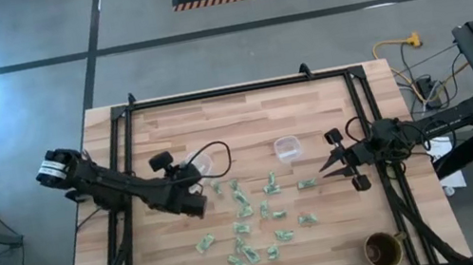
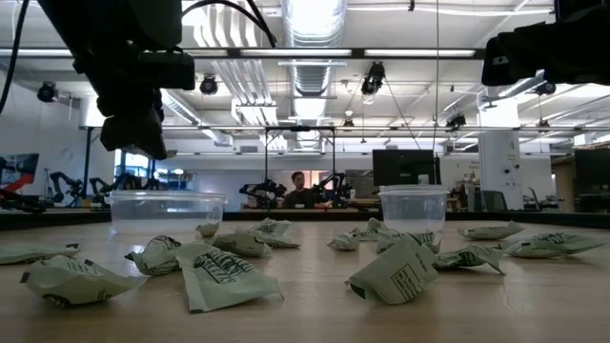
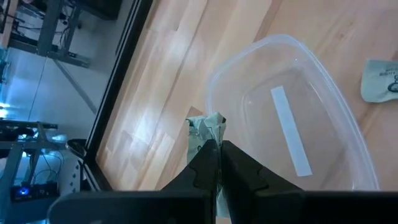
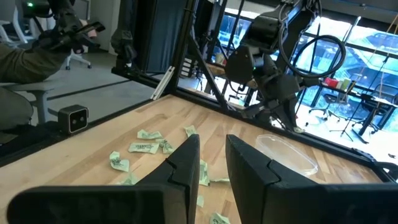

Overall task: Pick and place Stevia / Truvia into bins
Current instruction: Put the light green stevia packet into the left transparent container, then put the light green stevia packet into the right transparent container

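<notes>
Several green and white Stevia packets [image 1: 247, 222] lie flat and scattered on the middle of the wooden table, and they fill the foreground of the low view [image 2: 214, 272]. Two clear bins stand on the table: one [image 1: 288, 148] at the centre, the other [image 1: 205, 164] beside my left arm. My left gripper [image 3: 219, 149] hangs above the rim of that bin [image 3: 286, 106], shut on one packet. My right gripper [image 4: 211, 152] is open and holds nothing. It hovers above the table near its right side [image 1: 332, 157], pointing toward the packets. My left gripper pinches a crumpled Stevia packet [image 3: 208, 127] between its two fingers. The packet's free end sticks out past the fingertips. The fingers point down from above. The packet is lifted clear of the table, just outside the bin's rim [image 3: 214, 81].
A round brown cup [image 1: 383, 248] stands near the table's near right corner. A black frame [image 1: 229, 90] runs along the table's far and side edges. One loose packet [image 3: 380, 81] lies near the left bin. People sit in the room behind [image 2: 298, 191].
</notes>
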Available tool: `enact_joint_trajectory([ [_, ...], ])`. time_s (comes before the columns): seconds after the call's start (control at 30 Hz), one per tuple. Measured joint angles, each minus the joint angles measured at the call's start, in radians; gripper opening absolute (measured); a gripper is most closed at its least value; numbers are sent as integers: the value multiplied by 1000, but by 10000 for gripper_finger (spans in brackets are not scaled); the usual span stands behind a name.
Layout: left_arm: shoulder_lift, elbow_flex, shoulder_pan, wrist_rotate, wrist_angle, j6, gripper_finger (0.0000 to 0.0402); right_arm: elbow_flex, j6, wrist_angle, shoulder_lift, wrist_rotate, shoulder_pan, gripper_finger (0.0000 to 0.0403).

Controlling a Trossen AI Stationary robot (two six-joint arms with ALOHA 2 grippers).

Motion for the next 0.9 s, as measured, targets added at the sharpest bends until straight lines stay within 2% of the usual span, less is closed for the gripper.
enact_joint_trajectory([
  [0.2, 0, -26, 0, -6, 62, 22, 7, 0, 0, 0, 0, 0, 0, 68],
  [0.5, -1, -60, 0, -8, 79, 32, 89, 0, -3, 0, 0, 0, 0, 68],
  [0.7, -1, -24, -4, 20, 89, 31, 111, 0, -3, 0, 0, 0, 0, 68],
  [0.8, -1, -5, -19, 69, 159, 93, 111, 0, -3, 0, 0, 0, 0, 68],
  [0.9, -2, -2, -30, 115, 320, 234, 111, 0, -2, 0, 0, 0, 0, 68],
])
